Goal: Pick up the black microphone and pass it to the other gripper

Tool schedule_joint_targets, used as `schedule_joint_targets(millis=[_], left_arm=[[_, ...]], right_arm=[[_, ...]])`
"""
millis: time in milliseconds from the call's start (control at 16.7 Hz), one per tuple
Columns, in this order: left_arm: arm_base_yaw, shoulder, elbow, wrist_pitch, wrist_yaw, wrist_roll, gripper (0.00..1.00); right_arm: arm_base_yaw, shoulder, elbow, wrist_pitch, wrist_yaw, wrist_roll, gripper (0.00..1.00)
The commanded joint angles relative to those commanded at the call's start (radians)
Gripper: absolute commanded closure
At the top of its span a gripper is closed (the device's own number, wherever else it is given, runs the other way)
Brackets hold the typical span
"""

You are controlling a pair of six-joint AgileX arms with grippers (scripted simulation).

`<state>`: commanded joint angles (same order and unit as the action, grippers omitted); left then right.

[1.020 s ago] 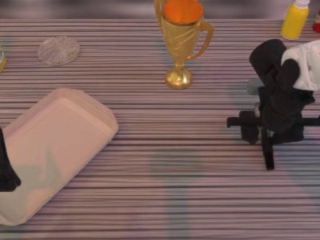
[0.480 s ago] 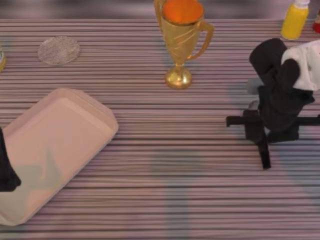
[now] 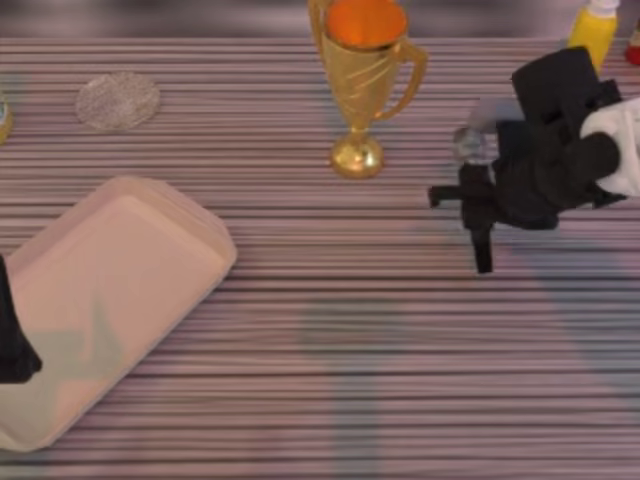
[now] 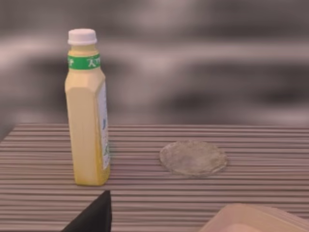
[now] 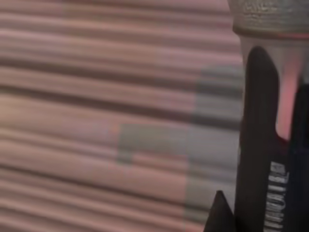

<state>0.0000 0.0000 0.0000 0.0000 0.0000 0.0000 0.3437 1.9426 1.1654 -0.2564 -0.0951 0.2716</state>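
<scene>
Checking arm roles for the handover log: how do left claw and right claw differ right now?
The right claw is out over the table's right side, shut on the black microphone; the left claw sits at the left edge by the pink tray, carrying nothing visible. The right one is near the gold trophy, the left one far from it. Both are black.

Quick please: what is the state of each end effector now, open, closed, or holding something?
Left end effector: parked at the table's left edge; cannot be told.
Right end effector: closed on the black microphone, raised over the table's right side.
</scene>
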Motion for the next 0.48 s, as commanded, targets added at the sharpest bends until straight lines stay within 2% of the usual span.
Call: schedule_joint_targets(millis=[480], left_arm=[[0.000, 0.000, 0.000, 0.000, 0.000, 0.000, 0.00]], right_arm=[[-0.007, -0.150, -0.203, 0.698, -0.220, -0.154, 1.00]])
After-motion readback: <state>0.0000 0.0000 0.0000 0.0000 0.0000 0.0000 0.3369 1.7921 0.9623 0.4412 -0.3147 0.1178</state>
